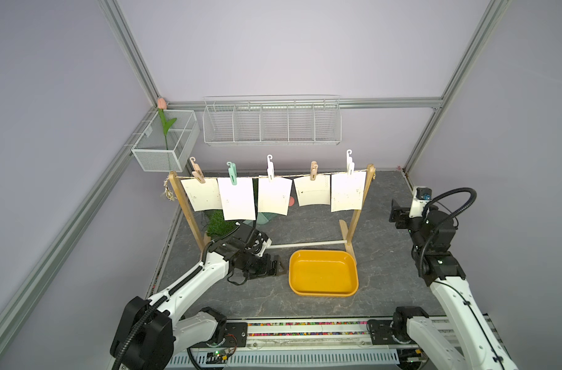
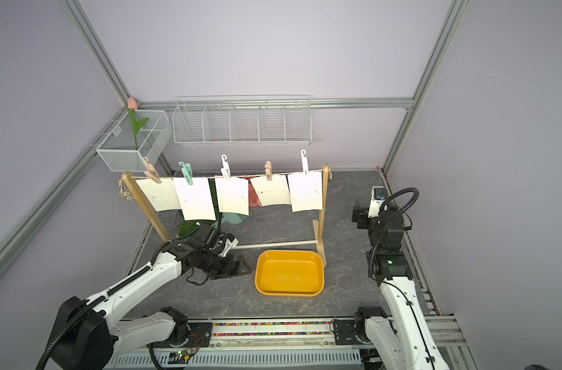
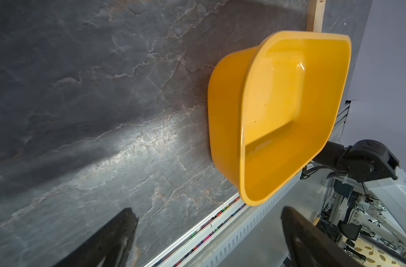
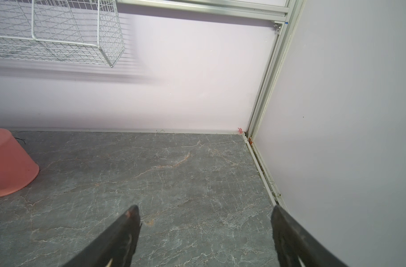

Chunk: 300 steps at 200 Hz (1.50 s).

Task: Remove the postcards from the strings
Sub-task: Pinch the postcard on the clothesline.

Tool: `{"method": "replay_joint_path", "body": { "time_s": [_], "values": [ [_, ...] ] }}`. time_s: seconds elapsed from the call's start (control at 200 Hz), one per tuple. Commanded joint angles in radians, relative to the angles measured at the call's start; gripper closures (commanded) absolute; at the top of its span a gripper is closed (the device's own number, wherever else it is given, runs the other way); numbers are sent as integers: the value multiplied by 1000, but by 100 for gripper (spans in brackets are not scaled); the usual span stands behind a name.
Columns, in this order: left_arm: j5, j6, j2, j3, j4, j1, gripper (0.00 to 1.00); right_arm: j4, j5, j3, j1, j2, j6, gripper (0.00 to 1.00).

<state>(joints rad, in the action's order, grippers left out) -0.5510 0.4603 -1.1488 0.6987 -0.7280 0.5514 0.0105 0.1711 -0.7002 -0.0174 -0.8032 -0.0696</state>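
Five postcards [image 1: 273, 196] were seen hung in a row from the string [image 1: 292, 176], which was stretched nearly level between the left post [image 1: 194, 224] and the right post [image 1: 354, 226] of a wooden rack. Each card was pinned at its top edge by a clothespin [image 1: 231, 174], and the faces were turned toward the arms. Counted from the robot's left, the second, third and fifth cards were hung with the long axis pointing down. The first and fourth were hung with the long side along the string, the first one slightly slanted. The first two cards were overlapped at their side edges.

Open air was left between the lower edges and the white rod [image 1: 305, 244]. The left gripper [image 3: 207, 213] was held low over the tabletop [image 1: 385, 256], just beside the short wall of the yellow tub [image 1: 321, 252], on the arms' side of the rod. Its jaws were spread wide, with nothing between them. The right gripper [image 4: 204, 209] was kept well apart from the rack, near the right wall, likewise wide and empty. Bare tabletop was left between it and the right post. A pink pot [image 4: 10, 161] was seen behind the rack.
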Motion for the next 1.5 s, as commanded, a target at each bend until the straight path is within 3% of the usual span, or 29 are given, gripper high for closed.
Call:
{"method": "replay_joint_path", "body": {
  "time_s": [0.0, 0.2, 0.405, 0.525, 0.71, 0.845, 1.08, 1.32, 1.495],
  "values": [
    [46, 100, 40, -42, 35, 37, 0, -15, -1, -48, -2, 4, 9, 11],
    [93, 219, 68, -128, 104, 188, 0, -65, -42, -91, -1, 14, 54, 11],
    [222, 235, 156, -117, 89, 369, 0, -115, -56, -125, -2, 49, 146, 11],
    [331, 167, 254, -51, 51, 443, 0, -183, 19, -162, 0, 59, 321, 11],
    [378, -19, 439, -10, 119, 463, 0, -211, -80, -220, 5, 102, 403, 11],
    [309, -197, 499, 9, 215, 464, 0, -189, -332, -282, 4, 124, 345, 11],
    [281, -408, 440, 116, 312, 467, 4, -317, -781, -557, -2, 46, 260, 11],
    [207, -491, 340, 165, 590, 467, 7, -466, -981, -827, -8, -82, 183, 11],
    [175, -566, 229, 242, 653, 469, 8, -566, -1101, -997, -11, -218, 133, 11]
  ]
}}
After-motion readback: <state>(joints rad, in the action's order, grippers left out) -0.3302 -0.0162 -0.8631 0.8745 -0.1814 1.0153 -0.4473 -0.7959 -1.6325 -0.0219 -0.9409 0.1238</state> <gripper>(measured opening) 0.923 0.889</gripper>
